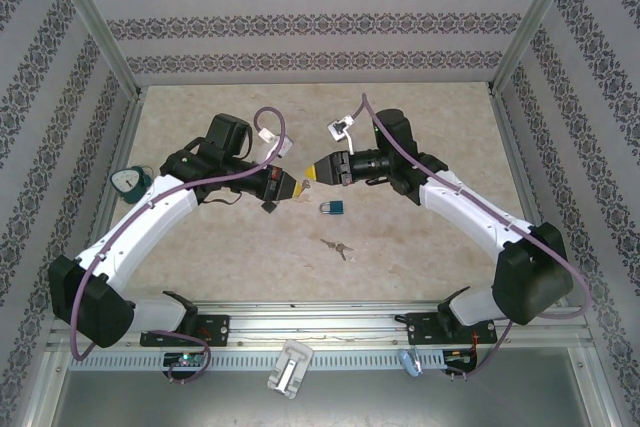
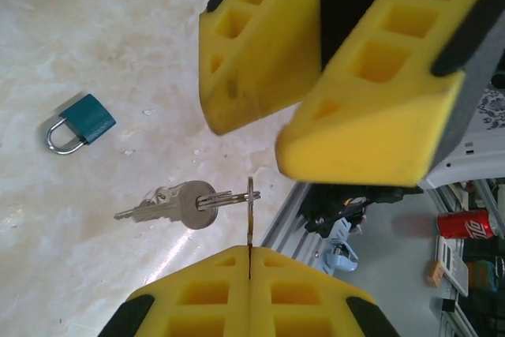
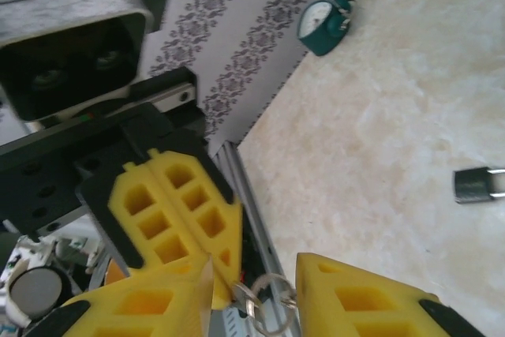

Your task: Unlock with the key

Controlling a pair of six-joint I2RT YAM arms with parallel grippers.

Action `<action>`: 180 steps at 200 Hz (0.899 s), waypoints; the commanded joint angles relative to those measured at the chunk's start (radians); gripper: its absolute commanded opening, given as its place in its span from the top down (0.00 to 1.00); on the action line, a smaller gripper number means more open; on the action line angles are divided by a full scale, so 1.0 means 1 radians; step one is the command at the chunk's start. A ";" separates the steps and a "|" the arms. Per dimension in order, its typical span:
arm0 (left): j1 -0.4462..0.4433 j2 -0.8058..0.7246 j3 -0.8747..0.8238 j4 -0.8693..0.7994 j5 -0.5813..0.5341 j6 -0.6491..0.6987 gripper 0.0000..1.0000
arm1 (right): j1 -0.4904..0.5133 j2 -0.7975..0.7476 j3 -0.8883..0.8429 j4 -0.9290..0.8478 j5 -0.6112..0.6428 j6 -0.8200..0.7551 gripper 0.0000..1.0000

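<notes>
Padlocks (image 1: 333, 208), two, one by two keys (image 1: 337, 246); left gripper (image 1: 290, 185) pinches ring (image 2: 250, 219), right gripper (image 1: 318, 173) parted.

Top camera high behind, looking down on the table (image 1: 250, 257) — wrist cameras close, facing each other across it.

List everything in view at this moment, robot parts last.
padlock: 1, teal body with a steel shackle, middle of the table.
keys: 1 bunch, silver, on the table, nearer the arm bases than the padlock.
key ring: 1, silver, pinched at the tip of the left gripper, in the gap of the right gripper.
alarm clock: 1, green, left edge of the table.
second padlock: 1, black with a metal end, on the table.
can: 1, red, beyond the table.
left gripper: 1, yellow, shut on the key ring.
right gripper: 1, yellow, open, facing the left gripper.
</notes>
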 commanded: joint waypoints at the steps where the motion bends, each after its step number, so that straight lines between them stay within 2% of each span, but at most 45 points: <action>1: -0.006 -0.009 0.028 -0.027 0.039 0.034 1.00 | 0.016 0.005 -0.003 0.040 -0.070 -0.008 0.65; 47: -0.007 -0.017 0.019 -0.007 0.036 0.030 1.00 | 0.023 0.016 0.007 -0.025 -0.086 -0.053 0.72; 101: -0.006 -0.034 0.010 0.005 0.029 0.028 1.00 | 0.023 0.006 0.016 -0.105 -0.068 -0.114 0.68; 144: -0.006 -0.029 0.009 0.014 0.040 0.024 1.00 | 0.023 0.010 0.024 -0.111 -0.068 -0.118 0.84; 173: -0.006 -0.032 0.008 0.014 0.038 0.025 1.00 | 0.021 0.009 0.029 -0.116 -0.080 -0.125 0.99; 180: -0.006 -0.033 0.006 0.017 0.034 0.025 1.00 | 0.022 0.009 0.030 -0.114 -0.085 -0.125 1.00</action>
